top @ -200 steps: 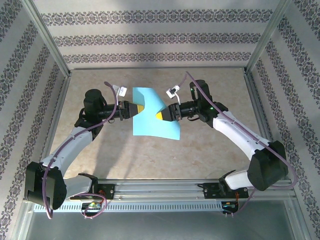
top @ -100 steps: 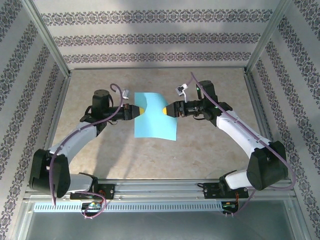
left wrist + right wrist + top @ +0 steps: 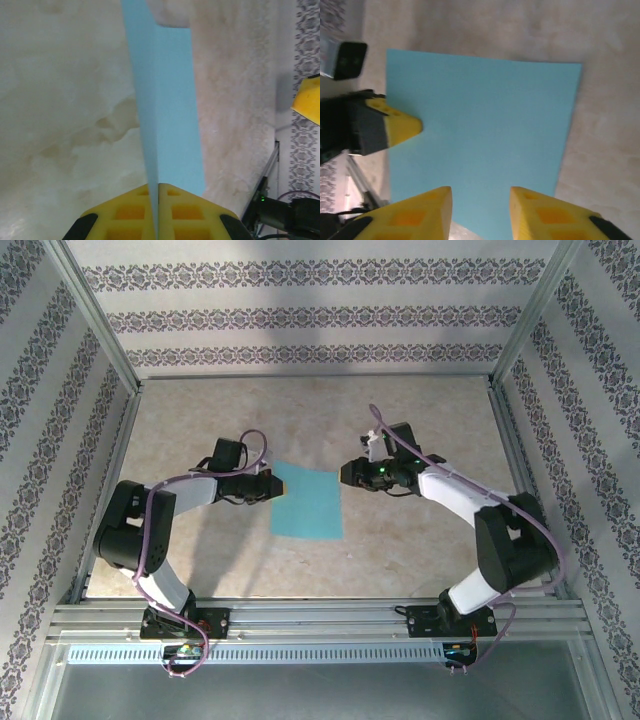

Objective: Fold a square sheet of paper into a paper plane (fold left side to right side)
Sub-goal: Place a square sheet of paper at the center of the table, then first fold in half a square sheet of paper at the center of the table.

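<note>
Paper (image 3: 307, 502) down on mid-surface (image 3: 420, 420), left edge clenched in left hand (image 3: 268, 485). Right hand (image 3: 345, 472) released, jaws apart at right edge, grasping nothing. Likely to drag whole and skew the crease if swung over with right side unpinned. Being thin, could also slip out or crumple.

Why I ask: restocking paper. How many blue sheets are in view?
1: the blue sheet, mid-table between the arms, its left edge clamped in the left arm's jaws. Another could hide underneath.
</note>
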Controlling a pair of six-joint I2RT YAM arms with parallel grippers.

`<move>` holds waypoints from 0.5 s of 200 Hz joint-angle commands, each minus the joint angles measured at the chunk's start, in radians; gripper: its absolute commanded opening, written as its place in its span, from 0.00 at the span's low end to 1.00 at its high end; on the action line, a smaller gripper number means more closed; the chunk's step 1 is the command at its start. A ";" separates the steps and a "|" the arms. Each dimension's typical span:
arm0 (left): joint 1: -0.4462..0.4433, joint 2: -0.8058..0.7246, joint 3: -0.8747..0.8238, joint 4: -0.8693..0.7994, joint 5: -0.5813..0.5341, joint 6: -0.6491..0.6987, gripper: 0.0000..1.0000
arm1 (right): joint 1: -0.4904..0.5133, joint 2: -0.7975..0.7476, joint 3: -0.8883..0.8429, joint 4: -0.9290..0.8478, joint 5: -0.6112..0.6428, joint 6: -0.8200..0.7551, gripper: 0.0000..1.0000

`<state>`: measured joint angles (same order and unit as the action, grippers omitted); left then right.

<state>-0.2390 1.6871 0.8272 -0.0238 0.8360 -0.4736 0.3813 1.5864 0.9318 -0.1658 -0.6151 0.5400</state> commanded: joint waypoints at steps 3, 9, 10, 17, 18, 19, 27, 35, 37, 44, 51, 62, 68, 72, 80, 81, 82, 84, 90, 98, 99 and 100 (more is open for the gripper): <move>-0.012 0.011 0.035 -0.061 -0.049 0.055 0.03 | 0.044 0.058 -0.001 0.049 0.074 0.057 0.23; -0.013 0.012 0.035 -0.063 -0.054 0.055 0.03 | 0.052 0.073 0.002 0.048 0.083 0.059 0.19; -0.013 0.012 0.036 -0.064 -0.055 0.056 0.03 | 0.053 0.076 0.002 0.049 0.085 0.060 0.18; -0.013 0.013 0.038 -0.069 -0.059 0.058 0.04 | 0.061 0.092 0.005 0.048 0.101 0.061 0.13; -0.013 0.013 0.038 -0.069 -0.059 0.058 0.04 | 0.061 0.092 0.005 0.048 0.101 0.061 0.13; -0.013 0.014 0.039 -0.070 -0.059 0.057 0.03 | 0.061 0.095 0.005 0.048 0.102 0.062 0.12; -0.012 0.015 0.041 -0.074 -0.064 0.057 0.04 | 0.066 0.110 0.008 0.051 0.113 0.063 0.07; -0.014 0.017 0.043 -0.082 -0.066 0.058 0.05 | 0.071 0.128 0.011 0.054 0.111 0.059 0.02; -0.014 0.018 0.045 -0.083 -0.066 0.059 0.05 | 0.072 0.133 0.013 0.054 0.109 0.058 0.01; -0.014 0.020 0.048 -0.088 -0.067 0.060 0.06 | 0.074 0.151 0.020 0.049 0.104 0.054 0.00; -0.016 0.022 0.050 -0.093 -0.069 0.062 0.07 | 0.076 0.167 0.026 0.048 0.096 0.051 0.00; -0.017 0.025 0.055 -0.098 -0.069 0.063 0.09 | 0.079 0.188 0.033 0.044 0.088 0.049 0.00; -0.016 0.025 0.057 -0.100 -0.070 0.063 0.09 | 0.080 0.198 0.035 0.042 0.091 0.048 0.00; -0.017 0.025 0.057 -0.102 -0.071 0.063 0.09 | 0.080 0.202 0.035 0.039 0.095 0.048 0.00; -0.019 0.025 0.059 -0.102 -0.073 0.063 0.09 | 0.082 0.212 0.036 0.033 0.106 0.048 0.00; -0.019 0.025 0.059 -0.102 -0.073 0.063 0.09 | 0.082 0.212 0.036 0.032 0.107 0.048 0.00; -0.019 0.025 0.059 -0.103 -0.072 0.062 0.09 | 0.081 0.213 0.036 0.031 0.108 0.048 0.00; -0.020 0.025 0.059 -0.102 -0.073 0.062 0.10 | 0.082 0.214 0.036 0.030 0.109 0.046 0.00; -0.020 0.025 0.059 -0.100 -0.072 0.059 0.10 | 0.082 0.222 0.036 0.025 0.113 0.045 0.00; -0.019 0.026 0.059 -0.099 -0.069 0.057 0.11 | 0.082 0.231 0.036 0.021 0.116 0.044 0.00; -0.020 0.026 0.059 -0.098 -0.069 0.058 0.11 | 0.081 0.233 0.036 0.020 0.116 0.043 0.00; -0.020 0.026 0.059 -0.099 -0.068 0.057 0.12 | 0.082 0.234 0.036 0.019 0.116 0.043 0.00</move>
<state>-0.2436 1.7008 0.8612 -0.0837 0.7731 -0.4408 0.4545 1.7943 0.9417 -0.1299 -0.5293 0.5892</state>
